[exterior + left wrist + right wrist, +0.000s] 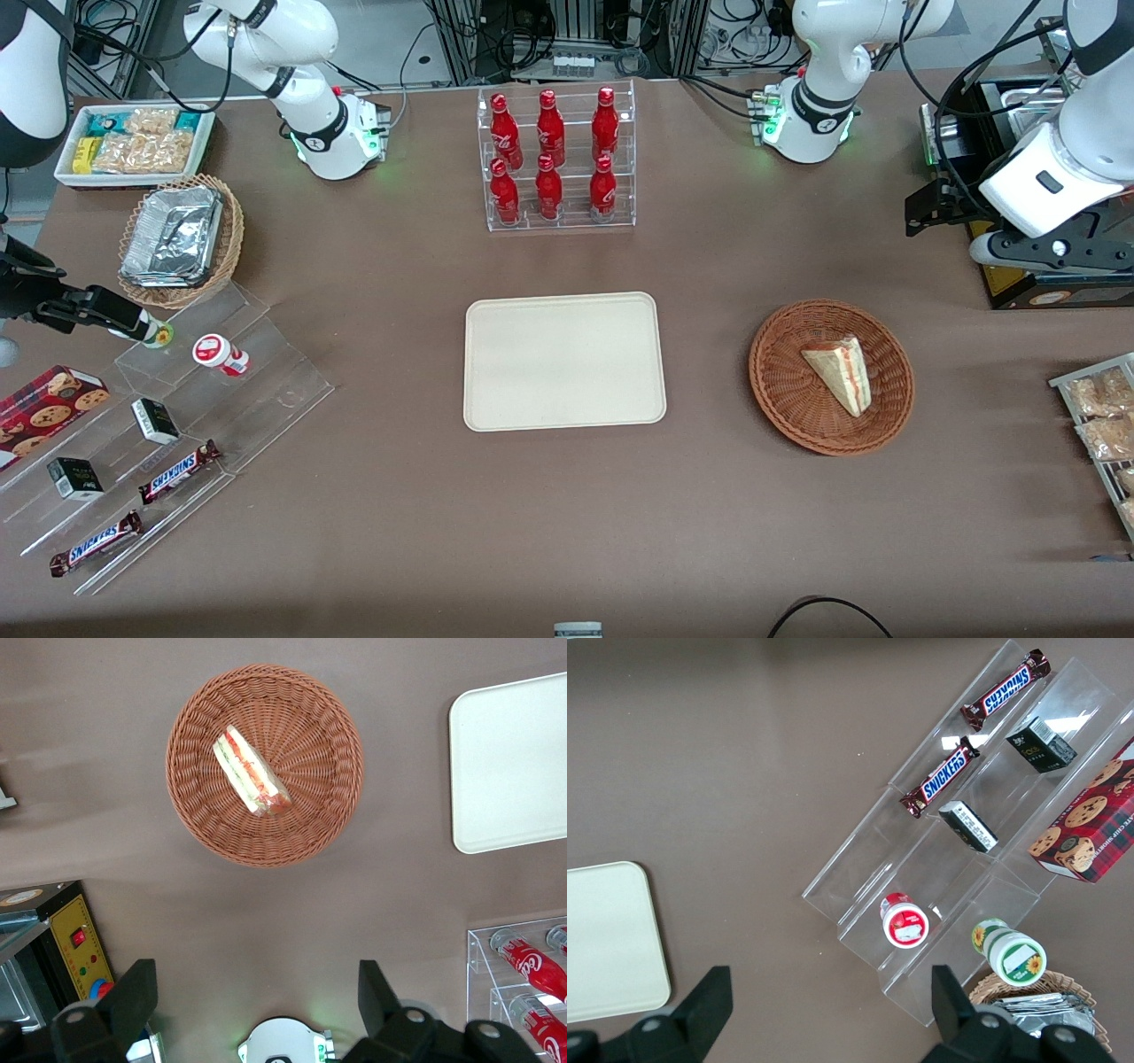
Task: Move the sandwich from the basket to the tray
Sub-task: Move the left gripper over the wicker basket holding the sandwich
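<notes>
I hold the left arm's claw (257, 1010) high above the brown table (549, 532), toward the working arm's end; its two dark fingers (133, 997) stand wide apart and grip nothing. The small triangular wedge of pale bread with red, green and pinkish filling, the sandwich (840, 372), lies in the round reddish-brown woven wicker basket (780, 390), slightly off the basket's centre. The flat cream-beige rectangular tray with rounded corners (564, 361) lies bare beside the basket, apart from it, toward the middle of the table.

Risks, as I judge them:

1. Misaligned descent. The claw is not over the sandwich; the wrist view shows the basket well apart from the fingers. A straight drop lands on bare table or the wicker rim.
2. Poor finger orientation. Closing across the wedge's point instead of its flat bread faces may squeeze it out sideways.
3. Excess closing force. Soft bread (and loose filling layers) may crush or shed filling.
4. Basket drag. The light basket may lift or slide if a finger catches the weave.
5. Transfer height. A low carry may clip the tray's raised rim.
</notes>
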